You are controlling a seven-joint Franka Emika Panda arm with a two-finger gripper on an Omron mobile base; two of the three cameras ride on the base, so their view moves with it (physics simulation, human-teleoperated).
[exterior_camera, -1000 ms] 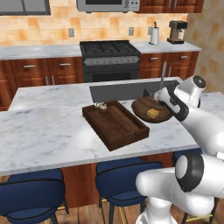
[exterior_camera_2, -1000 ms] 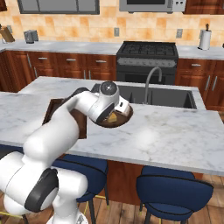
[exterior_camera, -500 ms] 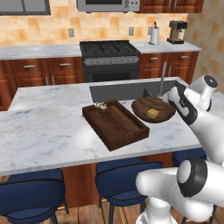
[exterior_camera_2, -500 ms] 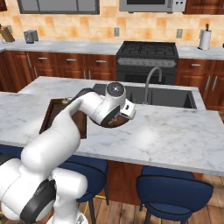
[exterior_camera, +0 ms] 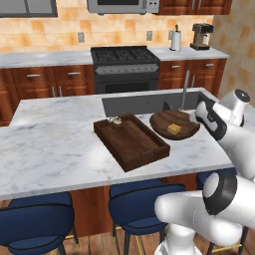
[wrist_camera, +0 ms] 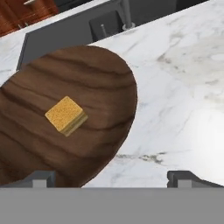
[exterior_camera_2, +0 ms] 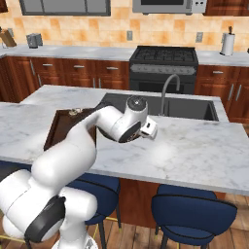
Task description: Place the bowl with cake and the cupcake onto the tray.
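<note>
Marble island counter [exterior_camera: 60, 149] carries the tray [exterior_camera: 132, 142] mid-top and the bowl with cake [exterior_camera: 174, 124] by the sink edge; I hover my wide-open gripper [wrist_camera: 111, 177] at its rim, needing to descend and pinch.

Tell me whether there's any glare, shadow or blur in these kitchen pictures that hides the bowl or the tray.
Hand view: a bright washed-out patch on the marble counter at right, clear of the bowl; the cake piece is sharp. Left base view: even light, soft shading inside the tray, nothing blurred. Right base view: a pale sheen on the marble, and the arm covers most of the bowl and part of the tray.
</note>
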